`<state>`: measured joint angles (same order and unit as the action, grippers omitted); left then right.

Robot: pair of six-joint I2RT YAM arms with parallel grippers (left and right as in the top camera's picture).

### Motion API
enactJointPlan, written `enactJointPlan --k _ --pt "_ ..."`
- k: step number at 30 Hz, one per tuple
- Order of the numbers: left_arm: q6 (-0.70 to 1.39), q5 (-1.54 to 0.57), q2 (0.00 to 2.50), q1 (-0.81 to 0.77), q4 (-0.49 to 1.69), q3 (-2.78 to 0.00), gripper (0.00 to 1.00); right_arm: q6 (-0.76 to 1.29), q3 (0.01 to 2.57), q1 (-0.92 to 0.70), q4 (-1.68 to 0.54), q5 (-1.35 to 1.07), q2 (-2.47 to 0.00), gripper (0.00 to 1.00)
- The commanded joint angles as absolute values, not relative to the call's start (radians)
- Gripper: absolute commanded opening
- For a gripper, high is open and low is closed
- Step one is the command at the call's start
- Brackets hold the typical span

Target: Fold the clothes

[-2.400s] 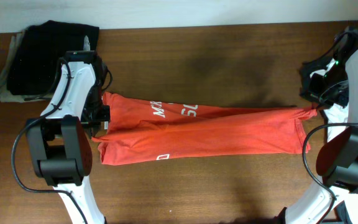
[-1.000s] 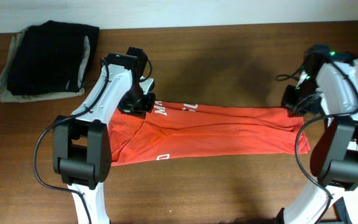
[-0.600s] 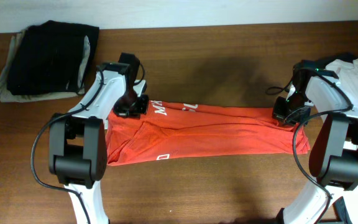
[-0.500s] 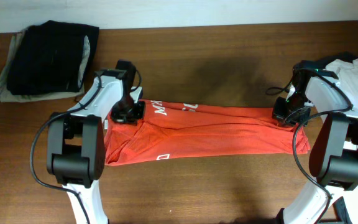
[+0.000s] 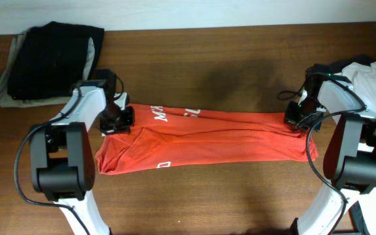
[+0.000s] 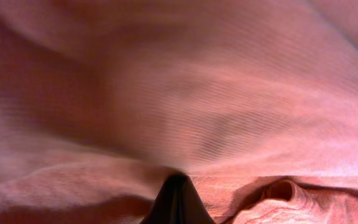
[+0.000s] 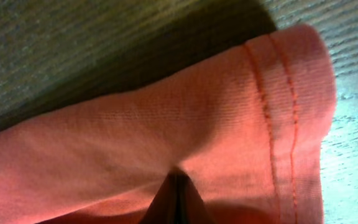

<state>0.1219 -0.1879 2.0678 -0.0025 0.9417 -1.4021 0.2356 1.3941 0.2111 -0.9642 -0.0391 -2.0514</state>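
A red-orange T-shirt [image 5: 227, 137] with white lettering [image 5: 165, 116] lies in a long folded band across the middle of the wooden table [image 5: 207, 59]. At its upper left corner my left gripper [image 5: 115, 123] is shut on the fabric. My right gripper [image 5: 297, 120] is shut on the upper right corner. In the left wrist view red cloth [image 6: 216, 106] fills the picture around the closed gripper [image 6: 178, 196]. In the right wrist view the closed gripper [image 7: 178, 198] pinches the shirt near its stitched hem [image 7: 284, 124], low over the wood.
A folded black garment [image 5: 54, 55] lies on a grey-green one [image 5: 5, 91] at the back left corner. A white cloth [image 5: 374, 75] lies at the right edge behind the right arm.
My left gripper has moved right and then partly back left, dragging the shirt's left end with it, and the whole band has shifted left. The right gripper has come down and moved slightly left.
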Motion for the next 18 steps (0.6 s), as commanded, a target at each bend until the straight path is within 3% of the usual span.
enactJointPlan --k 1,12,18 --pt "0.175 -0.082 2.087 0.075 0.939 -1.366 0.01 0.244 1.382 0.21 -0.954 -0.013 -2.099 0.04" --pt "0.175 -0.083 2.086 0.201 0.936 -1.367 0.0 0.245 1.412 0.21 -0.902 -0.007 -2.099 0.04" --pt "0.162 -0.109 1.997 0.193 0.954 -1.411 0.01 0.245 1.641 0.21 -1.049 -0.008 -2.099 0.04"
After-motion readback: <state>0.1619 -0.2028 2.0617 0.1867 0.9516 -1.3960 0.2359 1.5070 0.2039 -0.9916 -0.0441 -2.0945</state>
